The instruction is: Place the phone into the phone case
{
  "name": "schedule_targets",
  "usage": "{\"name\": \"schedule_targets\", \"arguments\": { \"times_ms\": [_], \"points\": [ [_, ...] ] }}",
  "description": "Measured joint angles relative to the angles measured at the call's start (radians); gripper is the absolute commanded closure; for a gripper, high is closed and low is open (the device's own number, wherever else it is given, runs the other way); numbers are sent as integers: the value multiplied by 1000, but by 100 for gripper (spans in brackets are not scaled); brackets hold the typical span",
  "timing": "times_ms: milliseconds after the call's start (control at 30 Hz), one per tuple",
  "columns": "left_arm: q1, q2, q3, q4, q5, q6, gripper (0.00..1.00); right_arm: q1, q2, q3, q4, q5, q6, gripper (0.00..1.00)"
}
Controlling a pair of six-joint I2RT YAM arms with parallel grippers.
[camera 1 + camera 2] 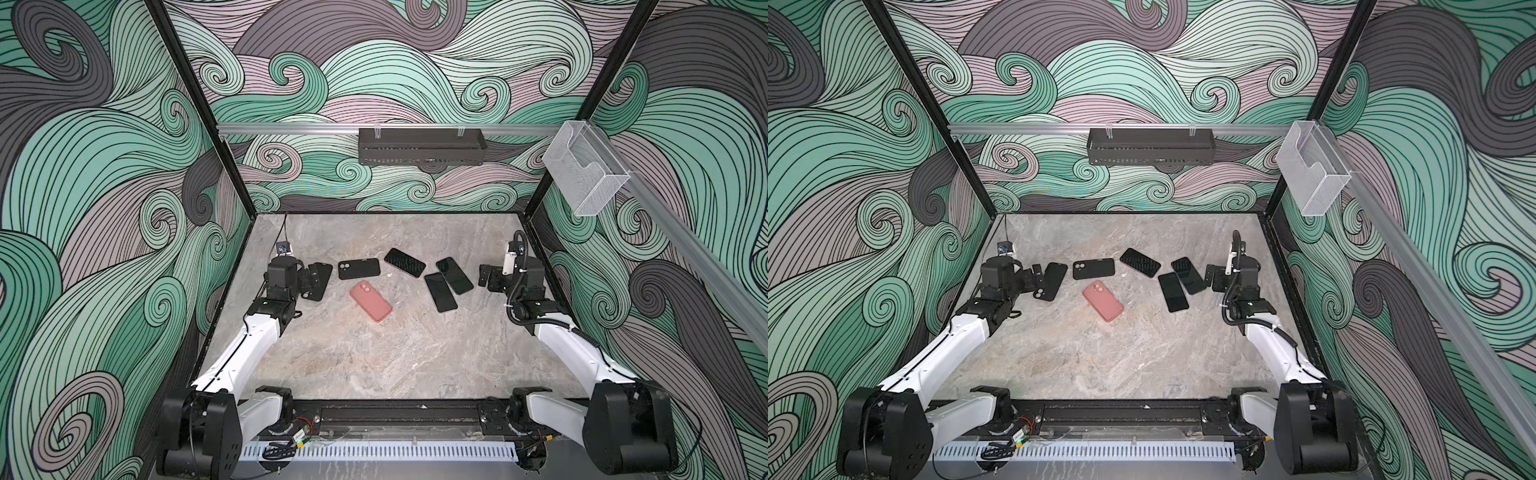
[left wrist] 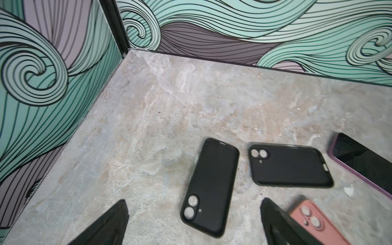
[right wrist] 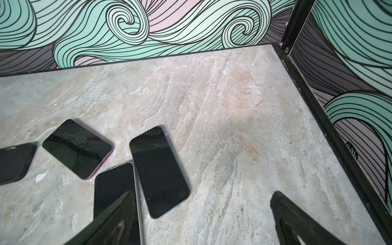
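Presently, both pairs of jaws are spread wide and empty; phones [image 1: 404, 261] and cases [image 1: 359, 268] are laid flat on the counter [image 1: 374, 365].

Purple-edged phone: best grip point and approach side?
Pinch the purple-edged phone across its two long edges, coming straight down with the right gripper. It lies flat, screen up, clear of the other phones, so probably only its thin sides offer purchase.
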Motion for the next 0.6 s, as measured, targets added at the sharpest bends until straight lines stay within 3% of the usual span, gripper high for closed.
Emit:
{"name": "schedule_targets", "arguments": {
  "times_ms": [267, 433, 600],
  "points": [
    [-14, 32, 212, -231, 198, 30, 5, 42, -76, 35, -154, -35, 43, 1],
    [-35, 51, 233, -297, 334, 48, 8, 57, -114, 35, -214, -60, 66, 1],
    [-78, 111, 253, -347, 394, 63, 12, 74, -133, 35, -263, -76, 78, 1]
  ]
}}
